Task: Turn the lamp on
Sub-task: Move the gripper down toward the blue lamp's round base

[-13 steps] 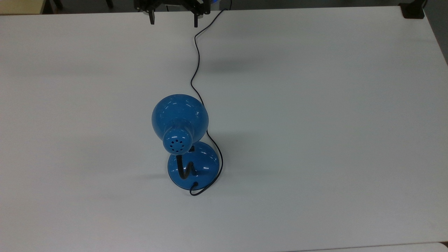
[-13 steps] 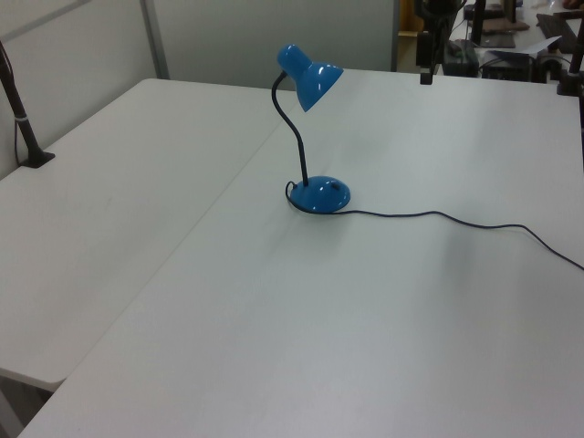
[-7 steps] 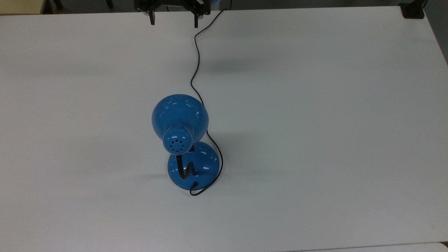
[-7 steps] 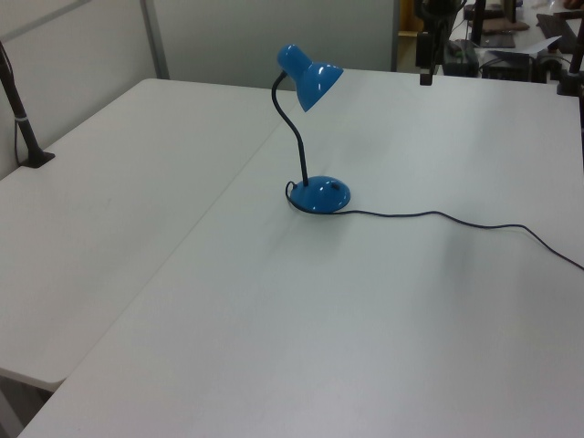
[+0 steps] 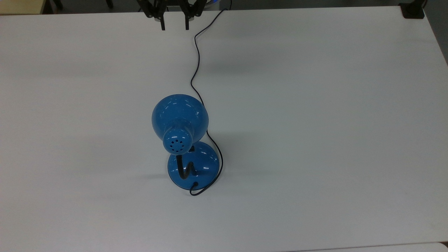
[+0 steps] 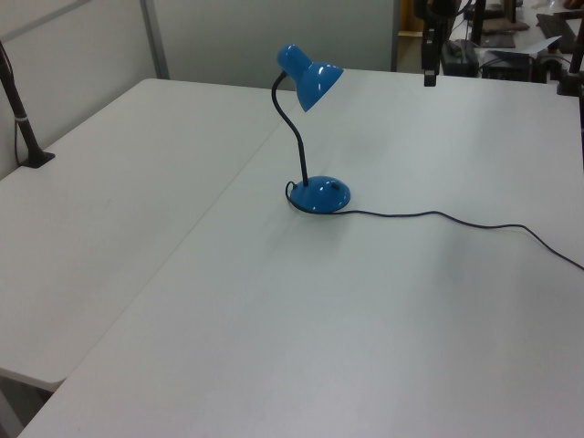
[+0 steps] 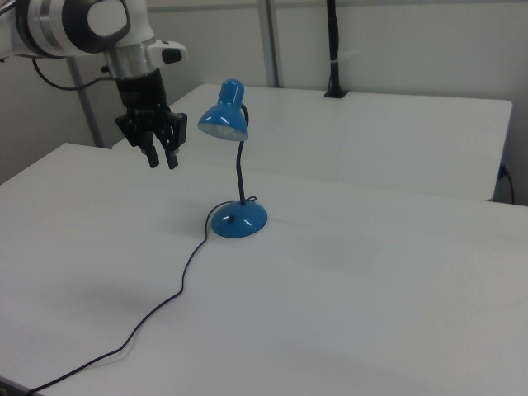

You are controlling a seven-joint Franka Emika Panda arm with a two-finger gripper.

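Observation:
The lamp, small and glossy blue, stands upright near the middle of the white table [image 5: 315,105]. Its domed shade [image 5: 180,117] with vent holes leans over the round base [image 5: 204,164] on a black gooseneck. No glow shows on the table under the shade [image 7: 224,120]. A thin black cord [image 5: 194,70] runs from the base to the table's far edge in the top view. My gripper [image 5: 174,26] hangs in the air over that far edge, well apart from the lamp [image 6: 310,78]. It is open with a narrow gap and holds nothing [image 7: 162,158].
A black clamped post [image 6: 23,119] stands at the left view's left edge, also seen as a black post [image 7: 332,49] at the back of the right view. The cord [image 6: 438,216] trails across the table. Desks with equipment [image 6: 511,46] lie beyond the table.
The gripper's fingers have drawn much closer together, and it has dropped slightly toward the table. The lamp and cord have not moved.

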